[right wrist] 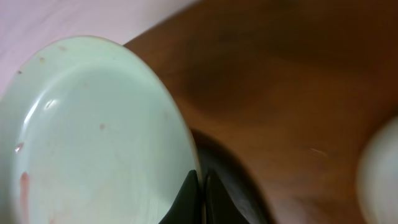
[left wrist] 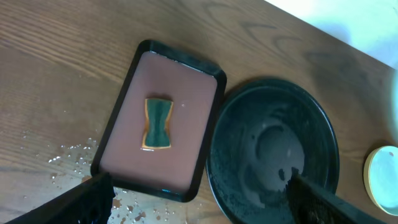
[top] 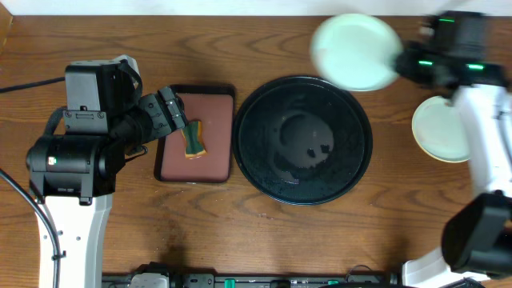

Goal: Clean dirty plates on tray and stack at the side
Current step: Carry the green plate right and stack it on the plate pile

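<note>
Plate (right wrist: 93, 137) rim is clamped in the right gripper (right wrist: 200, 186), clear of the tray (top: 264, 120). Second plate (top: 438, 130) lies to the gripper's right, nearby.

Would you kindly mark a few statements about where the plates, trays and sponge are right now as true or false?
1. The round black tray holds no plates. True.
2. The right gripper grips a mint plate by its rim. True.
3. The left gripper is shut on the sponge. False: it is open, and the sponge lies free.
4. The sponge lies on the round black tray. False: it lies on the maroon tray.
</note>
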